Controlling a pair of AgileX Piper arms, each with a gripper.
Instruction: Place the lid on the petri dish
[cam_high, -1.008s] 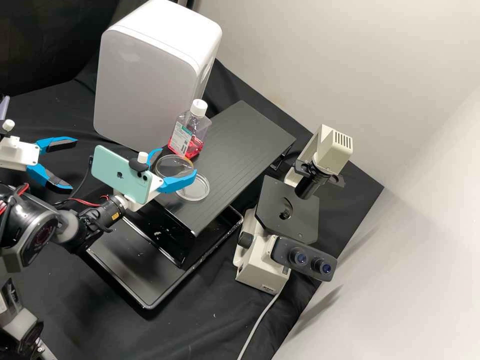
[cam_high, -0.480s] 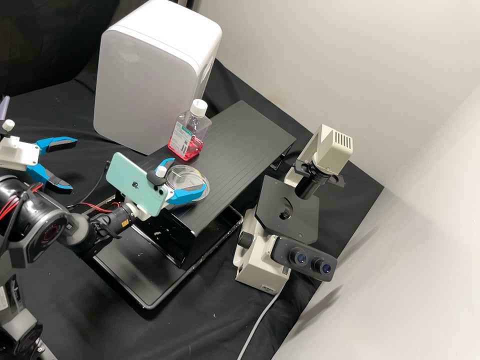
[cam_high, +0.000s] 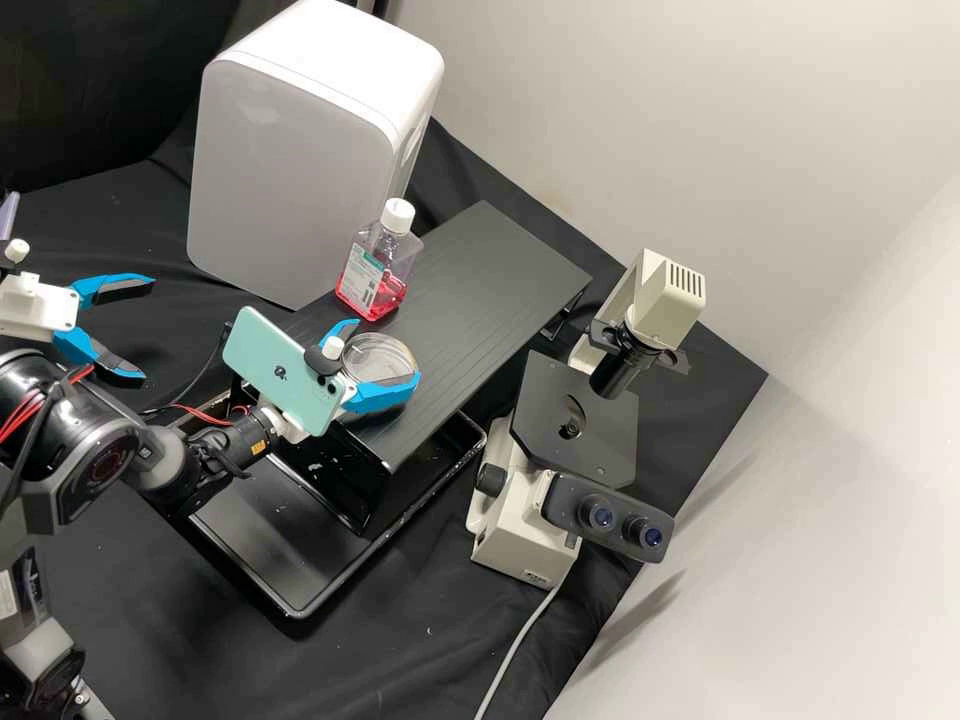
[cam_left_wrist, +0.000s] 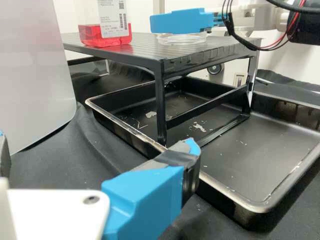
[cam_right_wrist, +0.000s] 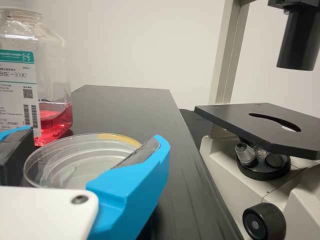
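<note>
At the near edge of the black counter (cam_high: 420, 640), the left gripper (cam_high: 143, 328) is hovering low beside a shallow black tray (cam_high: 255, 530), its fingers spread wide and grasping nothing. A black raised rack (cam_high: 490, 280) is standing with only its near legs in the tray, and the right gripper (cam_high: 378, 354) is reaching over the rack's near end. Its blue fingers (cam_right_wrist: 135, 175) are clenching the clear round lid (cam_right_wrist: 75, 155) from both sides, holding it level and low over the rack. From the left wrist view, the petri dish (cam_left_wrist: 181, 38) is sitting on the rack's top directly under that gripper, and the lid and dish are reading as one clear stack; whether the lid is fully seated cannot be told. Farther along the rack, a flask (cam_high: 378, 262) with red liquid and a white cap is standing upright. A large white box (cam_high: 300, 140) is rising behind it. Off to the rack's side, a white microscope (cam_high: 570, 470) is standing on the counter, close against the pale wall.
</note>
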